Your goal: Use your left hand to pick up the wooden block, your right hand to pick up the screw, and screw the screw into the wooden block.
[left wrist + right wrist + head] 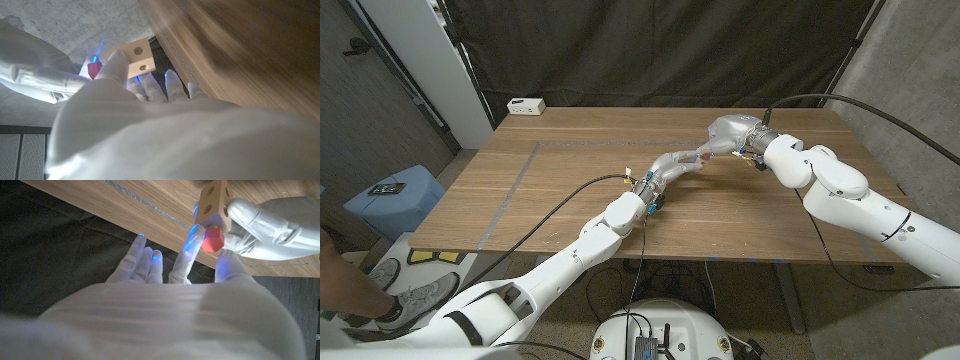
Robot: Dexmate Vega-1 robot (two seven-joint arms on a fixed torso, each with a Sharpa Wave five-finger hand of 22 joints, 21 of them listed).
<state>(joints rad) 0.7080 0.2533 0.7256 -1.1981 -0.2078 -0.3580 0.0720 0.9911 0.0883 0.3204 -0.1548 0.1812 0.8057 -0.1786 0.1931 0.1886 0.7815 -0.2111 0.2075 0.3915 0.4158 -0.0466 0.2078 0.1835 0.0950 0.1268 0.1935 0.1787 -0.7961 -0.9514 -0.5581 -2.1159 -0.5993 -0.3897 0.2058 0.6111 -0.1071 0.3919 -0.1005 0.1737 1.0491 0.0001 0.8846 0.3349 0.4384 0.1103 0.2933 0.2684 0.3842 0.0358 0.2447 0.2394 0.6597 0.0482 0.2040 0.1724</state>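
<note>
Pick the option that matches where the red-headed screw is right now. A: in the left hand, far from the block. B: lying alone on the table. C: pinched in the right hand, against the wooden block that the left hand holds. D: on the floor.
C: the right wrist view shows the right hand pinching the screw against the wooden block, which the left hand holds.

Both robot hands [720, 140] raised, fingertips together

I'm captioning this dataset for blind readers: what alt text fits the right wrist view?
The right hand pinches a red-headed screw against a wooden block with round holes, gripped by the left hand. The wooden table lies behind them.
</note>
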